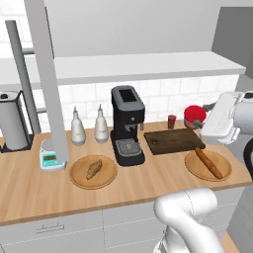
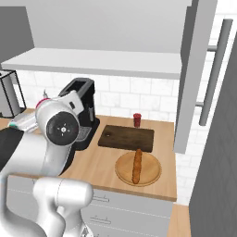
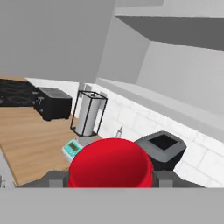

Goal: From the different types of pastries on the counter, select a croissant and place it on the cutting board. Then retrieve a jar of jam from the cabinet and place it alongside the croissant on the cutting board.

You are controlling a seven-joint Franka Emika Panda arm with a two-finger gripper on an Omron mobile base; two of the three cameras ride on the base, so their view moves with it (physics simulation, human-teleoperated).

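The claw (image 3: 111, 181) grips the red jar of jam (image 3: 111, 164) above the cutting board (image 1: 174, 140). At nine o'clock, the croissant (image 1: 94, 169) lies on a plate (image 1: 79, 179), shown in the left base view.

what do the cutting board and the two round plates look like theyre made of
Cutting board: looks like dark-brown wood, matte, with faint grain and no shine. Plate under the croissant and plate under the baguette stick: seemingly light wood, matte, close to the counter in tone, with a slightly darker rim. All is rendered, so this stays a guess.
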